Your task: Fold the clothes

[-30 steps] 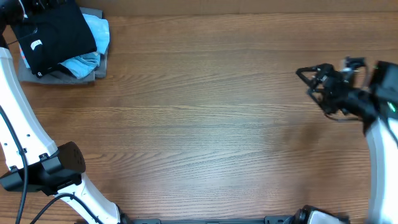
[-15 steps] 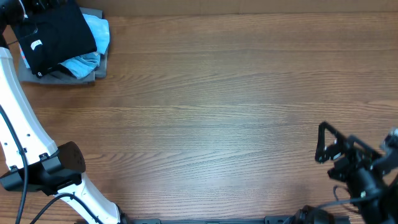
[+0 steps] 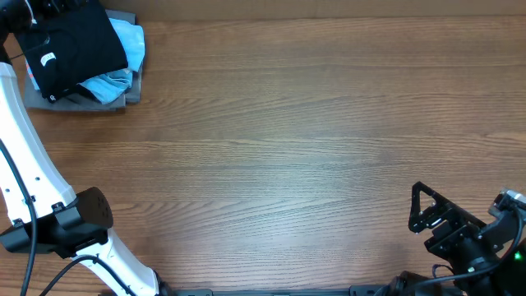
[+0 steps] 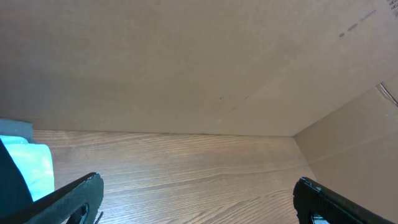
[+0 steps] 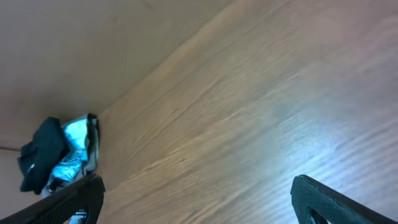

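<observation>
- Right gripper (image 3: 417, 207), jaws spread wide and holding nothing, hangs over the near right edge of the wooden table (image 3: 288, 164).
- Far left corner: one pile of three garments, with the black T-shirt (image 3: 78, 41) on top of a light blue shirt (image 3: 125, 45) and a grey garment (image 3: 78, 100).
- The T-shirt's small white neck label (image 3: 47, 58) is too small to read.
- Left gripper (image 4: 198, 183), jaws wide apart and empty, hovers by that pile.

Overhead looks straight down — low right wrist shares the clothes (image 3: 78, 45).
</observation>
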Tool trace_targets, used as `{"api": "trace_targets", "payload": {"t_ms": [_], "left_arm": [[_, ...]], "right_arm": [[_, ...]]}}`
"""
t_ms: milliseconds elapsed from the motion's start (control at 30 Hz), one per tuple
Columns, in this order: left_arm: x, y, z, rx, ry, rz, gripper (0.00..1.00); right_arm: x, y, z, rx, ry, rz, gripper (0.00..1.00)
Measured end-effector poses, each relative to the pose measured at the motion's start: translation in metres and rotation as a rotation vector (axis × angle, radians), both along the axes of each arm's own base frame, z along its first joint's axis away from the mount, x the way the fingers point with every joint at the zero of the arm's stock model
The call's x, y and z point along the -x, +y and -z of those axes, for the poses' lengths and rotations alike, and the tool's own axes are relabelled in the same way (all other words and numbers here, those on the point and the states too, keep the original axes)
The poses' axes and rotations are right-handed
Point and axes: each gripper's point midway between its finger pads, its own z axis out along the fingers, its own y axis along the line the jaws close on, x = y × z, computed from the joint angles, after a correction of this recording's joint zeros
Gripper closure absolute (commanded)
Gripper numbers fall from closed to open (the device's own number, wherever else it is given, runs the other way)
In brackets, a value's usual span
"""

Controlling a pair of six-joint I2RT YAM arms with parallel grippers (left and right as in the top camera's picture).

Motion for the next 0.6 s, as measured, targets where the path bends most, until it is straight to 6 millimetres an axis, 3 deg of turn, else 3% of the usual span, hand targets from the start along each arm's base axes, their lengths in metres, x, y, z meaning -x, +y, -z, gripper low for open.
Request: {"api": "trace_targets", "payload": {"t_ms": [400, 600], "left_arm": [[0.000, 0.000, 0.000, 0.000, 0.000, 0.000, 0.00], [0.000, 0.000, 0.000, 0.000, -0.001, 0.000, 0.00]], "right_arm": [[-0.001, -0.011, 0.010, 0.030, 0.018, 0.051, 0.00], [-0.008, -0.014, 0.016, 0.081, -0.118, 0.051, 0.00]]}}
